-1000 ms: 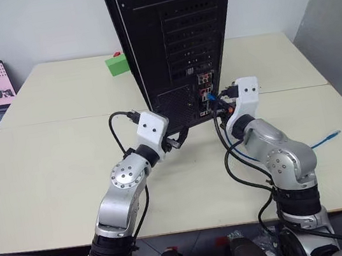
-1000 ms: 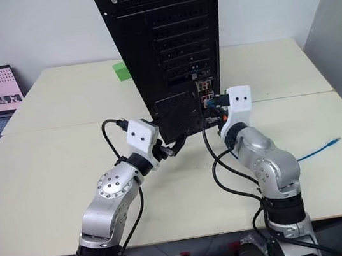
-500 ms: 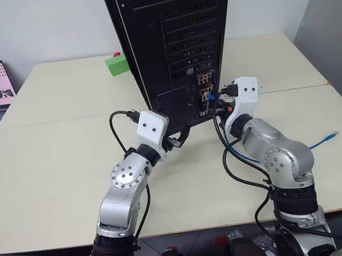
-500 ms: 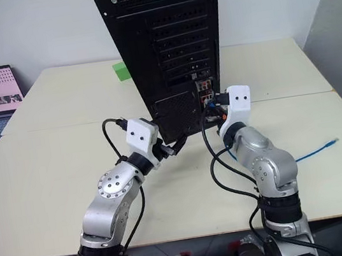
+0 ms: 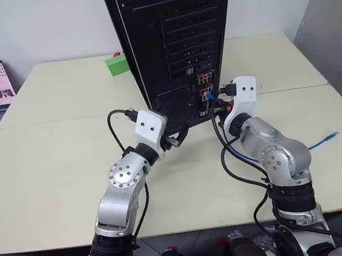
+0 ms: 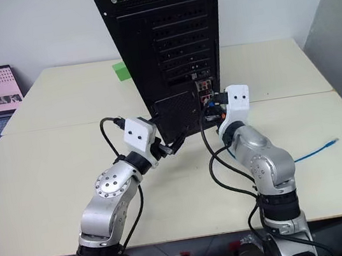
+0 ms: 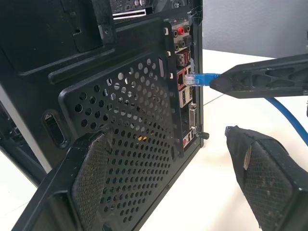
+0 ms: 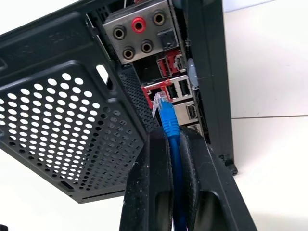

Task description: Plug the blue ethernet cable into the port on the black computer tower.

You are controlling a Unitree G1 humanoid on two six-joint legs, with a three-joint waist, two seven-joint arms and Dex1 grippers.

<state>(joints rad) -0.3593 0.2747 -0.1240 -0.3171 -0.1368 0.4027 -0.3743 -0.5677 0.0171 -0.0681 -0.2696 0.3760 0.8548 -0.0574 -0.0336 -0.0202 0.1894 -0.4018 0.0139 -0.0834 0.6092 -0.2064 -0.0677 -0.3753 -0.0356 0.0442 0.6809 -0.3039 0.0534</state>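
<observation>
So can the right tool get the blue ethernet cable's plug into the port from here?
Probably yes: the right tool holds the blue ethernet cable with its plug at the port, nothing between them.

The left gripper [image 7: 183,178] has its fingers spread wide; the right gripper [image 8: 169,139] is closed, both arms reaching forward.

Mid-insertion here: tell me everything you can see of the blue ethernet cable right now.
The blue ethernet cable is a thin bright blue cord with a clear plastic plug. The right end effector is shut on it just behind the plug, which points at the port in the black computer tower; whether it is seated I cannot tell. The cord trails back across the table; its far plug lies free near the right edge.
</observation>
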